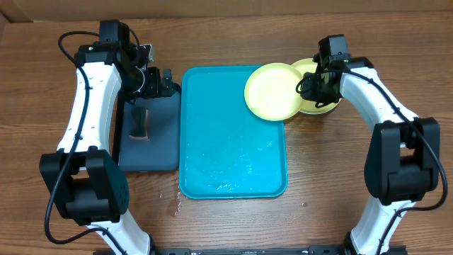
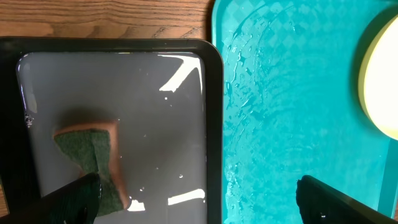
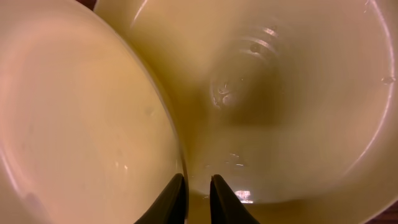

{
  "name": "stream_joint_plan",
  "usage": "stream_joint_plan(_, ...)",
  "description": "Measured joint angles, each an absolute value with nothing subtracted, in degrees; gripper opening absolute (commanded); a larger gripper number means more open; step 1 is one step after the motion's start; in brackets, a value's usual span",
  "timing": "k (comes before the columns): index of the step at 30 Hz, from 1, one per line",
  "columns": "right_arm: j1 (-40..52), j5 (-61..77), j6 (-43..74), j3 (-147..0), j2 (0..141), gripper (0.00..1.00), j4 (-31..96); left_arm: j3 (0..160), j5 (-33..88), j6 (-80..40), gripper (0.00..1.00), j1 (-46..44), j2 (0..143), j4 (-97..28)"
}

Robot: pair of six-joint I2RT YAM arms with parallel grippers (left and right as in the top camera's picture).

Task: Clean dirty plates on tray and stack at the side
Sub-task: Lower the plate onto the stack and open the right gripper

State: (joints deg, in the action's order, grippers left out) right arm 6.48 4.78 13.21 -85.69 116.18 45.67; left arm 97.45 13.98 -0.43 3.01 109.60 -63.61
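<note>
A pale yellow-green plate (image 1: 273, 91) hangs tilted over the far right corner of the teal tray (image 1: 233, 149). My right gripper (image 1: 309, 86) is shut on its right rim; in the right wrist view the fingers (image 3: 198, 183) pinch the rim of this plate (image 3: 74, 112). A second yellow-green plate (image 1: 306, 67) lies under it on the table right of the tray, filling the right wrist view (image 3: 280, 93). The light blue plate is out of view. My left gripper (image 1: 164, 83) is open and empty over the edge between the trays (image 2: 198, 190). The teal tray is wet and holds no plates.
A dark tray (image 1: 159, 142) lies left of the teal tray and holds a green-and-orange sponge (image 1: 139, 124), also in the left wrist view (image 2: 93, 155). Water drops lie on the wood in front of the teal tray (image 1: 173, 202).
</note>
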Motion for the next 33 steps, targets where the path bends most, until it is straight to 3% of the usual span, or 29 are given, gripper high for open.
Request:
stream_joint_plan(2,6.5,5.1,13.0,-85.7,117.0,0.04,45.6,97.4,14.0,-0.4,1.00,3.0,109.6,-63.6)
stream_joint_plan(17,6.0,5.7,13.5,-86.3,116.0,0.04,45.6,97.4,14.0,-0.4,1.00,3.0,109.6,-63.6)
stream_joint_plan(33,-4.8,2.3,18.3,-87.4,112.6,0.04,44.8,97.4,14.0,-0.4,1.00,3.0,109.6,-63.6)
